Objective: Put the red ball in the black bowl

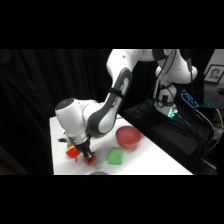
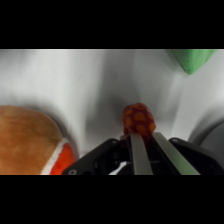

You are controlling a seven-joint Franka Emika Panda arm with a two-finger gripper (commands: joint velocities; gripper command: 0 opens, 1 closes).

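Note:
The red ball [image 2: 138, 118], small and speckled red-orange, sits at the tips of my gripper [image 2: 143, 136], and the two fingers are closed against it. In the side view my gripper [image 1: 89, 159] is low over the table's front left part, and the ball is a red spot at its tips [image 1: 90, 161]. The black bowl [image 1: 98, 173] is hidden behind my arm there; a grey object shows only as a sliver at the table's front edge, just right of the gripper. The dark curved rim [image 2: 212, 136] at the right edge of the wrist view looks like the same grey object.
A brown pear-shaped object with a red base [image 2: 27, 142] lies close on the gripper's left and shows orange in the side view [image 1: 72, 151]. A green block [image 1: 116, 156] and a red-pink bowl [image 1: 127, 137] stand to the right. The table's left edge is near.

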